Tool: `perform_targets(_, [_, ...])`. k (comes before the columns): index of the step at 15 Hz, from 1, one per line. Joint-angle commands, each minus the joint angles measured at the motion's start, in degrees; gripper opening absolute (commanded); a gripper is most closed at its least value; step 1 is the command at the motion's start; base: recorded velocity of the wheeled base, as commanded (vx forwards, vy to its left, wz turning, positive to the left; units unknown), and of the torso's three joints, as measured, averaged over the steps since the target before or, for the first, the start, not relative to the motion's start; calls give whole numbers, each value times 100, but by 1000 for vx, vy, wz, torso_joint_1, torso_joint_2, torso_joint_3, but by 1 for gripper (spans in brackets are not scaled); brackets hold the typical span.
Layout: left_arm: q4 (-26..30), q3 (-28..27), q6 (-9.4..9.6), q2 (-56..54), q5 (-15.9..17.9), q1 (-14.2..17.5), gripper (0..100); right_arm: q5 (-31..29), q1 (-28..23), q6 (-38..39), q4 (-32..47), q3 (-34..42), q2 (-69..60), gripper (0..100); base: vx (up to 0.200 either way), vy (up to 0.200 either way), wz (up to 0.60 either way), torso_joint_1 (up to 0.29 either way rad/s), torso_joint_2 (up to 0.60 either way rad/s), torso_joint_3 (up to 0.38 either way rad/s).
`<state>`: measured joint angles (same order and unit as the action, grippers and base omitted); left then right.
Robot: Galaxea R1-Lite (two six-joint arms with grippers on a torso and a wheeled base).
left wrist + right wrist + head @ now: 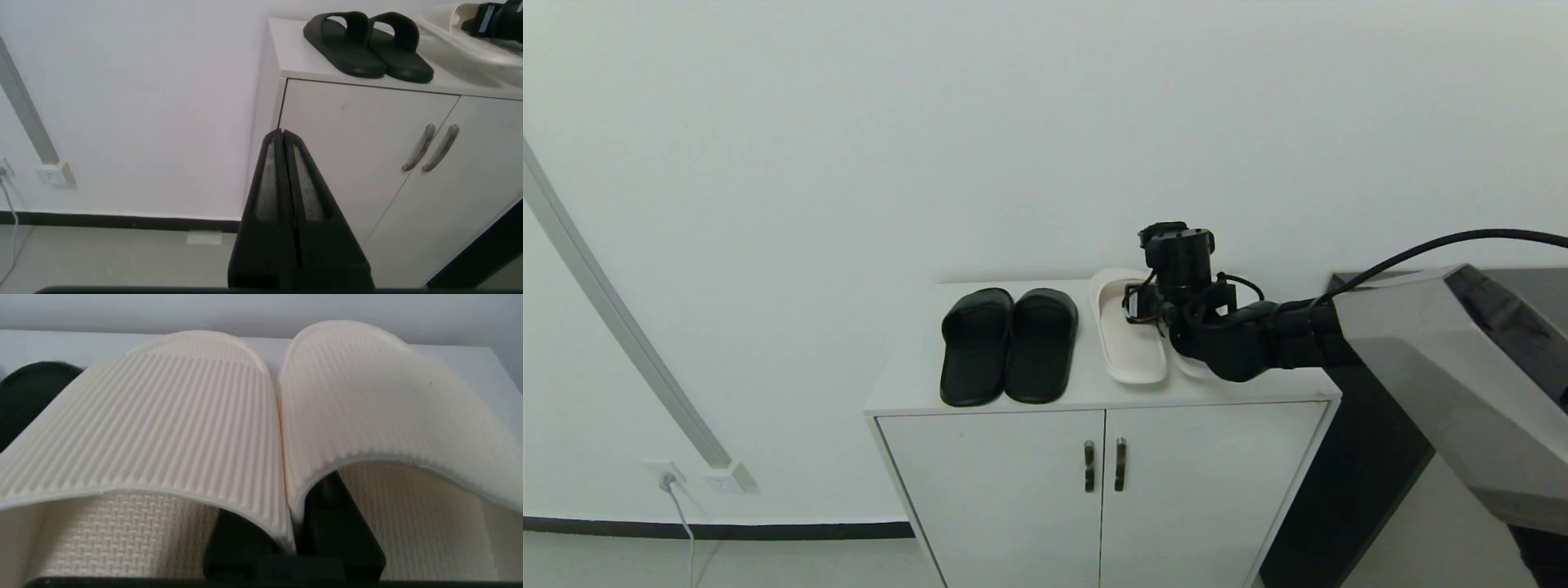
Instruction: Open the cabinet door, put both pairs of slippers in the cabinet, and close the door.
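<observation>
Sitting at the strap mouths of the cream ribbed foam slippers (188, 416), on the white cabinet's top surface (903, 384), right gripper (1143, 309): clamped or not, cannot tell. Likely light, soft, bendy; best pinched at adjoining inner strap edges.

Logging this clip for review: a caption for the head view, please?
Right tool at the white slippers on the closed cabinet; black slippers sit alongside.

Black slippers (1009, 345) and white slippers (1127, 331) atop closed cabinet (996, 490)
</observation>
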<state>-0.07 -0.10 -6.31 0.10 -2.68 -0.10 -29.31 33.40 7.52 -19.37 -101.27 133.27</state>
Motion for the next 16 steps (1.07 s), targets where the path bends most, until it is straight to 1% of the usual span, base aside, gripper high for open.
perform_targets(1, [-1, 1, -1, 8, -4, 1, 0, 65, 114, 4, -23, 837, -961, 0, 0, 0, 0, 0, 0, 0])
perform_targets(2, [-1, 1, -1, 8, -4, 1, 0, 180, 211, 4, -40, 1285, -1321, 0, 0, 0, 0, 0, 0, 0])
perform_targets(3, [-1, 1, -1, 8, -4, 1, 0, 426, 307, -14, -146, 1856, -1743, 0, 0, 0, 0, 0, 0, 0])
perform_targets(6, [-1, 1, -1, 8, -4, 1, 0, 1384, 474, -357, -568, 3447, -2877, 0, 0, 0, 0, 0, 0, 0])
perform_targets(9, [-1, 1, -1, 8, -13, 1, 0, 2403, 483, -735, -1253, 4897, -3659, 0, 0, 0, 0, 0, 0, 0])
perform_targets(10, [-1, 1, 7, 8, -13, 1, 0, 2825, 483, -805, -1447, 5284, -3887, 0, 0, 0, 0, 0, 0, 0])
perform_targets(11, [-1, 1, 7, 8, -13, 1, 0, 3344, 483, -875, -1570, 5609, -4107, 0, 0, 0, 0, 0, 0, 0])
perform_targets(13, [-1, 1, 7, 8, -13, 1, 0, 4293, 483, -893, -1579, 6145, -4590, 0, 0, 0, 0, 0, 0, 0])
perform_targets(14, [-1, 1, -1, 8, -22, 1, 0, 4732, 474, -910, -1561, 6216, -4661, 0, 0, 0, 0, 0, 0, 0])
perform_targets(16, [-1, 1, -1, 8, -13, 1, 0, 4847, 474, -928, -1561, 6277, -4626, 0, 0, 0, 0, 0, 0, 0])
